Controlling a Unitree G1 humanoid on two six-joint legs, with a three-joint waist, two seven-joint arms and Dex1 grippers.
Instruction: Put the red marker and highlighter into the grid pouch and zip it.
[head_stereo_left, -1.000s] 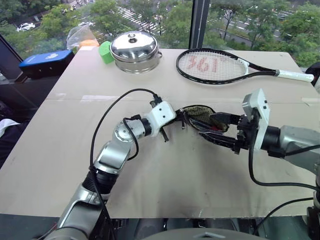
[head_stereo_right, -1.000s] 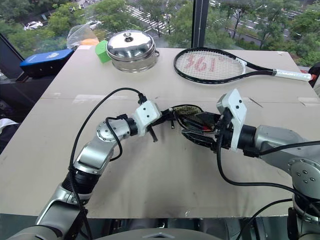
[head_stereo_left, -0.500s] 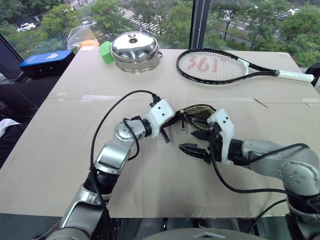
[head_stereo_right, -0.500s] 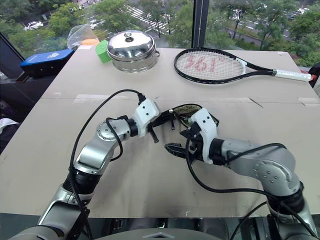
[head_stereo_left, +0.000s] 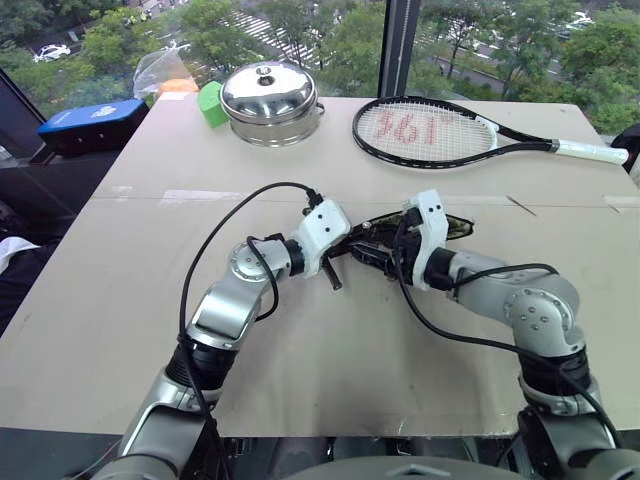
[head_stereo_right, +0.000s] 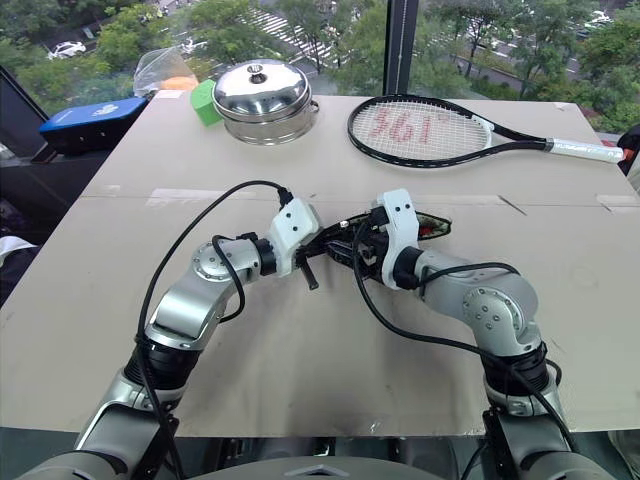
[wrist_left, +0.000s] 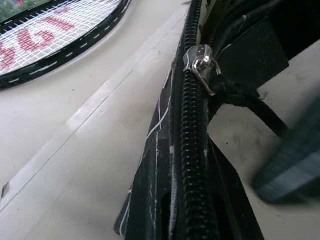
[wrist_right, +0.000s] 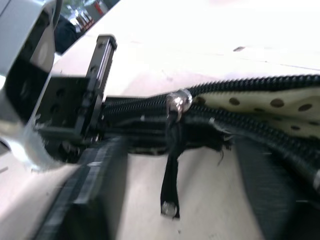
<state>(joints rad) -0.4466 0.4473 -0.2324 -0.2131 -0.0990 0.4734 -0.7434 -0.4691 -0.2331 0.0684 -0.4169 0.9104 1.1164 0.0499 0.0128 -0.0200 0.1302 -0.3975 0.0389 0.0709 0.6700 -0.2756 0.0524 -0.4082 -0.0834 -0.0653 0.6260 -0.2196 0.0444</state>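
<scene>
Right gripper (head_stereo_left: 385, 258) arrived at grid pouch (head_stereo_left: 455, 226)

Most of the grid pouch (head_stereo_right: 425, 226) lies behind my right gripper (head_stereo_right: 352, 252) and wrist; one end shows past them. Its contents are hidden: the gap at the zipper slider (wrist_right: 178, 101) exposes dotted lining and nothing more. In the right wrist view my own fingers (wrist_right: 80, 200) are dark blurs cut off by the frame, their spacing unreadable. In the left wrist view the pouch runs out of frame, and a blurred dark shape (wrist_left: 290, 155) beside the pull cord (wrist_left: 250, 102) cannot be identified. The tennis racket (wrist_left: 55, 30) is cropped there.
</scene>
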